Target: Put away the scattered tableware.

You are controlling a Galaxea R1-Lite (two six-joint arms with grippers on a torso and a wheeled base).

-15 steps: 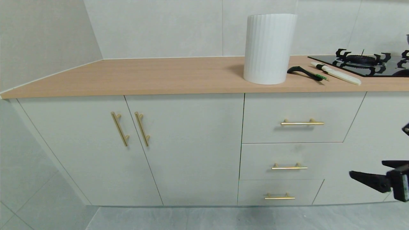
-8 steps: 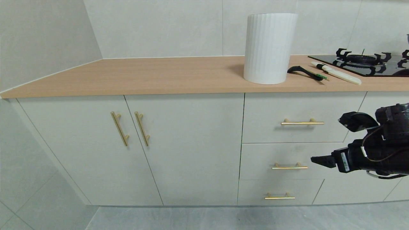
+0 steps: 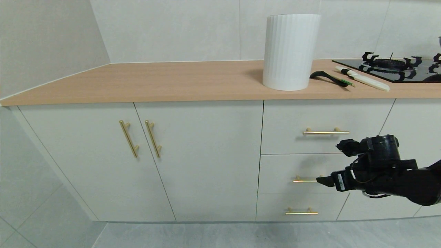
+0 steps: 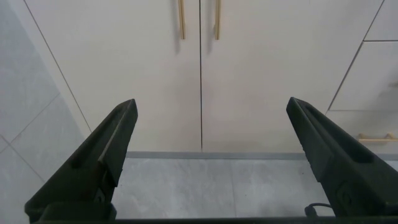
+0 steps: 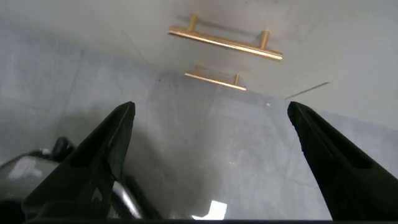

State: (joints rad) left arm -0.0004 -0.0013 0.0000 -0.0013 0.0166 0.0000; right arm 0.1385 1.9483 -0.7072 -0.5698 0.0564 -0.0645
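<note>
Tableware point(image 3: 361, 79), one black piece point(image 3: 327, 77) and one white, lies far right on the counter point(image 3: 172, 81). My right gripper point(image 3: 329, 162), spread wide, is still moving, short of the middle drawer handle point(image 3: 304, 179). I judge I'm opening storage, so next I close squarely on that bar.

This is a home kitchen. A long wood-grain table point(image 3: 172, 82) runs along a wall of large pale grey tiles point(image 3: 172, 31), above pale cabinet doors point(image 3: 86, 165) with slim brass bar handles point(image 3: 129, 138) and a stack of three drawers point(image 3: 286, 127) with matching pulls. A black glass gas hob point(image 3: 365, 69) with a black burner grate point(image 3: 391, 63) is set into the table at the right. Near it lie a black-handled utensil point(image 3: 327, 78) and a long cream-white utensil point(image 3: 363, 79), beside a tall white ribbed cylindrical holder point(image 3: 290, 51). The floor point(image 3: 206, 236) is grey tile.
</note>
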